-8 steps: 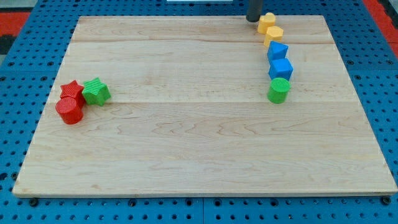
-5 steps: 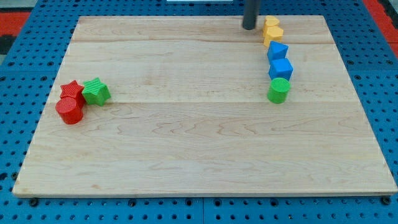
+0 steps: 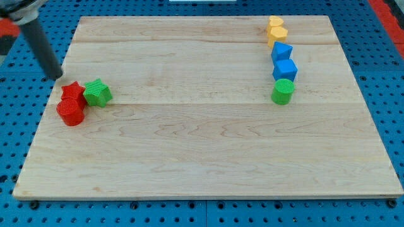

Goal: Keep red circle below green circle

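Observation:
The red circle (image 3: 71,111) sits at the board's left edge, touching the red star (image 3: 72,91) above it. The green star (image 3: 97,93) is just right of them. The green circle (image 3: 283,91) stands far to the right, slightly higher in the view than the red circle. My tip (image 3: 55,75) is at the board's left edge, just up and left of the red star, not touching it.
A column of blocks runs up from the green circle: a blue cube (image 3: 285,69), another blue block (image 3: 281,51), and two yellow blocks (image 3: 277,33) (image 3: 274,23) near the top edge. The wooden board (image 3: 202,157) lies on a blue pegboard.
My tip has swept from the top of the board beside the yellow blocks across to the left edge near the red star. Only the top yellow block has moved, slightly to the right.

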